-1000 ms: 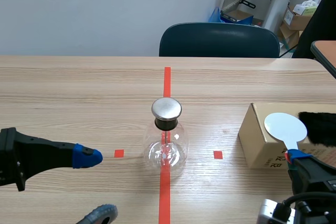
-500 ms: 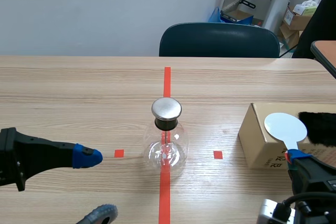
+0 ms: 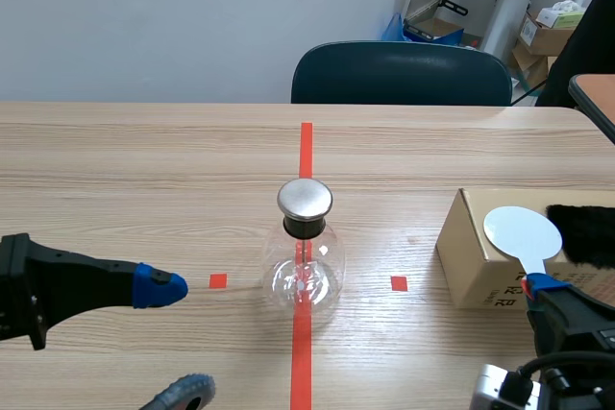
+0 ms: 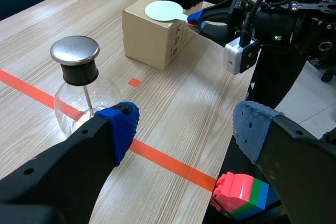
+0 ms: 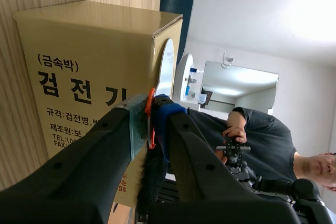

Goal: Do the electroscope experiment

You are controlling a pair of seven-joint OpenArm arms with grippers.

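Left wrist view: your left gripper (image 4: 186, 129) hangs half open beside the round glass silver-capped flask (image 4: 74, 61); your right gripper (image 5: 151, 116) pinches the flat white round paddle (image 5: 167, 72).

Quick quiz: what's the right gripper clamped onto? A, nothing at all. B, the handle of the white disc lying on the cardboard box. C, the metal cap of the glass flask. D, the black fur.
B: the right gripper is shut on the thin orange handle of the white disc, which lies on top of the cardboard box.
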